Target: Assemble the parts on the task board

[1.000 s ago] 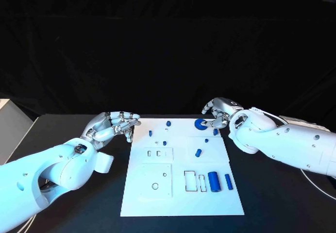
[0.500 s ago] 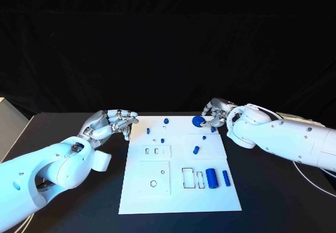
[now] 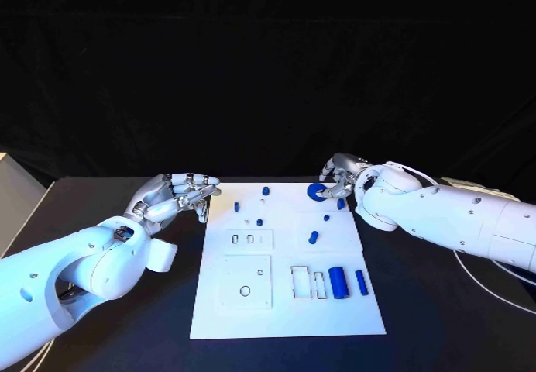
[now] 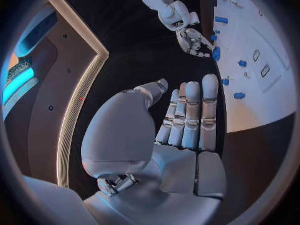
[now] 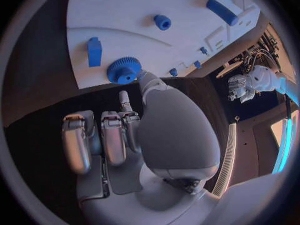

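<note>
Task board lies white in the middle of the black table; two blue cylinders sit side by side toward its near right. Further back, left hand hovers beside the board's left edge, fingers together, holding nothing. At the far right corner, right hand touches the blue gear with its thumb tip, other fingers curled.

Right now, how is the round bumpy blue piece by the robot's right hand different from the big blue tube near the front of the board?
The blue gear is round with a toothed rim; the blue cylinder is long and smooth. The gear sits at the task board's far edge, at the right hand's fingertips; the cylinder lies on its side near the front, away from both hands. Both are blue and rest on the board.
</note>
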You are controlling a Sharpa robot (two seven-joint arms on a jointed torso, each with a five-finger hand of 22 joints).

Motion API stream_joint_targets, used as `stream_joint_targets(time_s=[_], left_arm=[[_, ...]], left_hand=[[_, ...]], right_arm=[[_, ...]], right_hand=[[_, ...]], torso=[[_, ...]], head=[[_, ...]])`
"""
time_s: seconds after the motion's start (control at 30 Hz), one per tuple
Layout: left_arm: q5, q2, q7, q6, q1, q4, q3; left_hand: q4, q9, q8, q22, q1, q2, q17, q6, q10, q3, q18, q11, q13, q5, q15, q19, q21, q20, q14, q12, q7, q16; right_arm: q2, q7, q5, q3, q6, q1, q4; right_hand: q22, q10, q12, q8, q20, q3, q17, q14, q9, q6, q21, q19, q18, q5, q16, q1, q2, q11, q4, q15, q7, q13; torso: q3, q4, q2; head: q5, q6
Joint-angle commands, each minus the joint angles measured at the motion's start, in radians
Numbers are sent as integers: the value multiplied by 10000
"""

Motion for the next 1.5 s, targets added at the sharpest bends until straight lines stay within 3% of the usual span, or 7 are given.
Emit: stream_joint_targets(time_s=[0.03, 0.23, 0.5, 1.23, 1.5], left_arm=[[-69, 26, 58, 205, 1, 41, 7], [-84, 25, 43, 220, 1, 74, 7], [-94, 15, 29, 219, 1, 90, 7], [-97, 34, 21, 225, 1, 83, 7], [-98, 40, 18, 224, 1, 79, 7]], left_hand=[[-62, 9, -51, 10, -34, 35, -12, -70, -60, 11, 17, -16, 16, 34, 17, -79, 64, 10, -27, -17, -7, -40], [-62, 9, -51, 10, -34, 35, -12, -70, -60, 11, 17, -16, 16, 34, 17, -79, 64, 10, -27, -17, -7, -40], [-62, 9, -51, 10, -34, 35, -12, -70, -60, 11, 17, -16, 16, 34, 17, -79, 64, 10, -27, -17, -7, -40], [-73, 19, -46, 28, -41, 46, -15, -72, -64, 18, 18, -17, 26, 34, 16, -95, 88, 13, -29, -6, -7, -39], [-73, 19, -46, 28, -41, 46, -15, -72, -64, 18, 18, -17, 26, 34, 16, -95, 88, 13, -29, -6, -7, -39]], right_arm=[[125, -71, 16, 0, 104, -7, -183], [286, -72, 77, -3, 198, -12, -487], [362, -74, 88, -8, 508, -13, -600], [492, -60, 202, -44, 993, -56, -697], [544, -47, 377, -50, 964, -60, -855]], right_hand=[[2630, 529, 32, 60, 67, -65, 2387, 1010, -4, -29, 22, 1048, -139, 54, 32, -24, 98, 51, -1, 89, 21, 2096], [2630, 507, 17, 56, 70, -66, 2398, 1012, -6, -38, 22, 1048, -139, 65, 36, -31, 108, 54, 0, 92, 25, 2074], [2630, 475, -6, 54, 73, -68, 2435, 1020, -7, -43, 22, 1048, -139, 67, 46, -36, 116, 57, 0, 95, 28, 2042], [2630, 460, -16, 48, 83, -82, 2459, 1025, -11, -56, 22, 1048, -139, 62, 53, -82, 143, 67, 10, 106, 37, 2031], [2630, 461, -13, 60, 111, -35, 2457, 1024, -15, -42, 22, 1048, -139, 277, 54, -179, 289, 79, 3, 126, 47, 2041]], torso=[[3, 18, 8], [-7, 1, -7], [9, -25, -2], [0, -3, 9], [2, -5, 9]], head=[[-7, -22], [44, -32], [47, -67], [17, -93], [17, -100]])
